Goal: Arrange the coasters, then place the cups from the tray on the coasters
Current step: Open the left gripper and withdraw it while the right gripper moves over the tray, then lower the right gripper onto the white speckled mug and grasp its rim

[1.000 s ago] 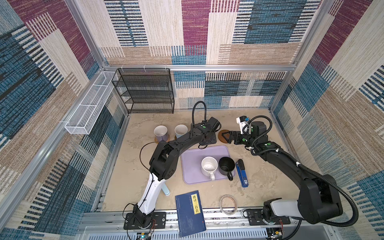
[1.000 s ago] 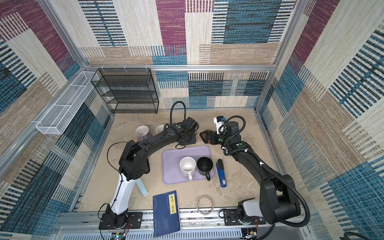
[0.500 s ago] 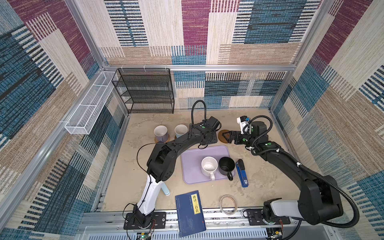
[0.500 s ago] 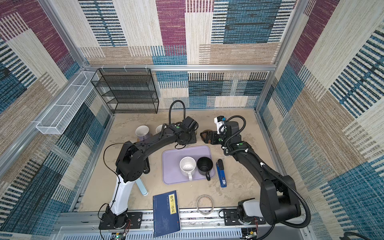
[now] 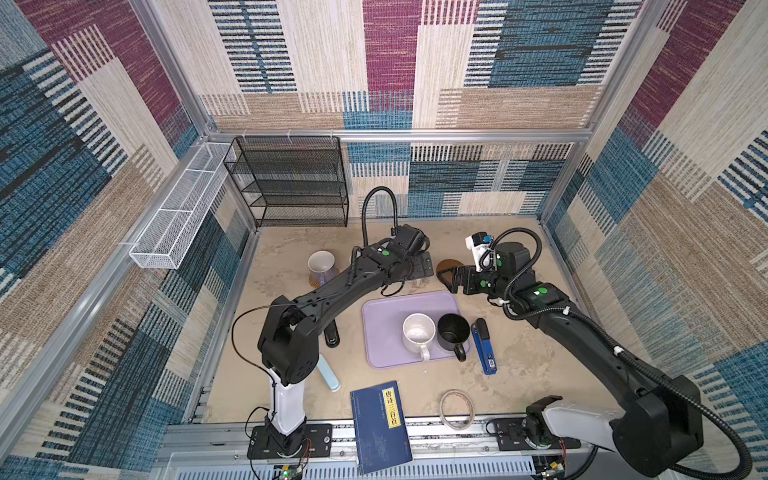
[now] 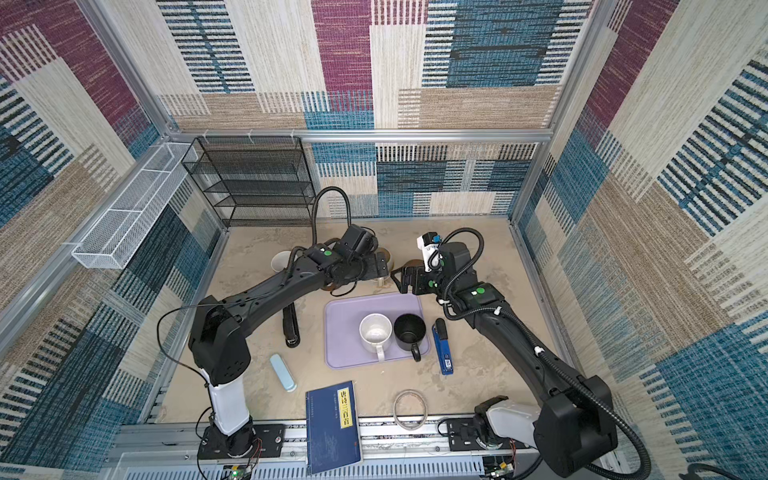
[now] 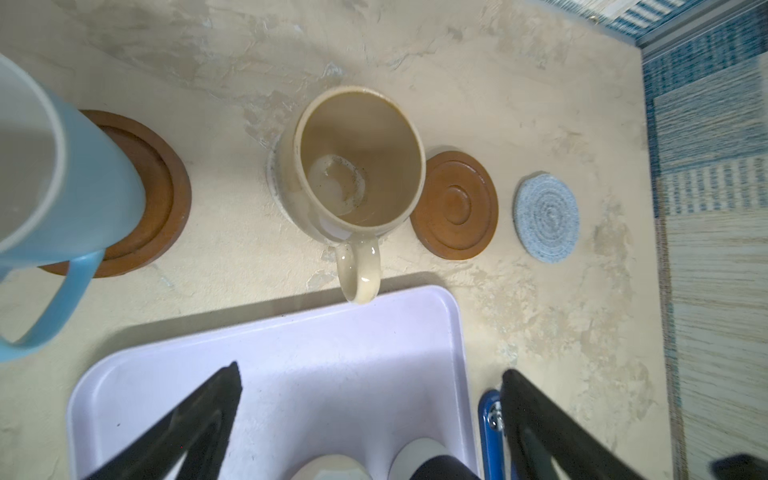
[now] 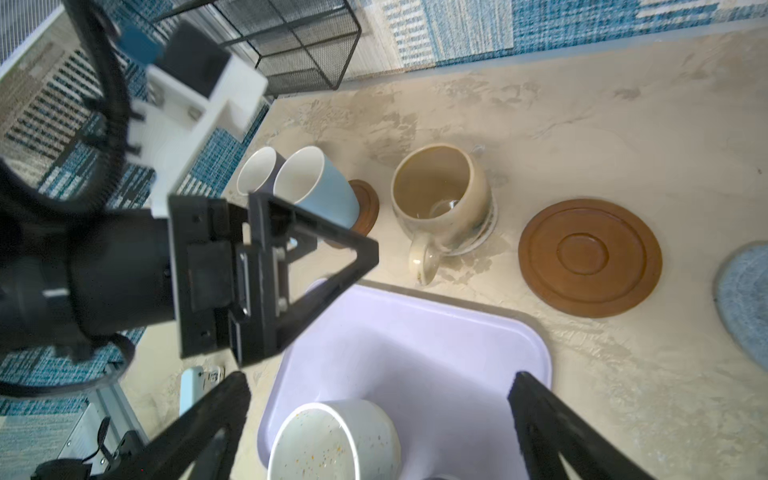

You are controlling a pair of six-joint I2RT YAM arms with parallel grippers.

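Both top views: left gripper (image 5: 420, 268) far fwd, arm stretched low; right gripper (image 5: 451, 279) just beside it, elbow bent.
L wrist: jaws spread, empty; beige mug (image 7: 359, 166) on whitish coaster (image 7: 272, 180), near tray (image 7: 291, 353).
R wrist: jaws spread, empty; mottled beige table (image 8: 623, 124), patchwork woven wall (image 8: 457, 25).

Ahead of the left gripper (image 7: 372, 370), the whitish lacy round coaster (image 7: 272, 183) shows only a sliver under the beige ceramic mug (image 7: 357, 162); the light blue ceramic mug (image 7: 95, 166) is cut by the frame edge. Beyond the right gripper (image 8: 380, 376), the grey-blue woven round coaster (image 8: 748, 299) is likewise cropped.
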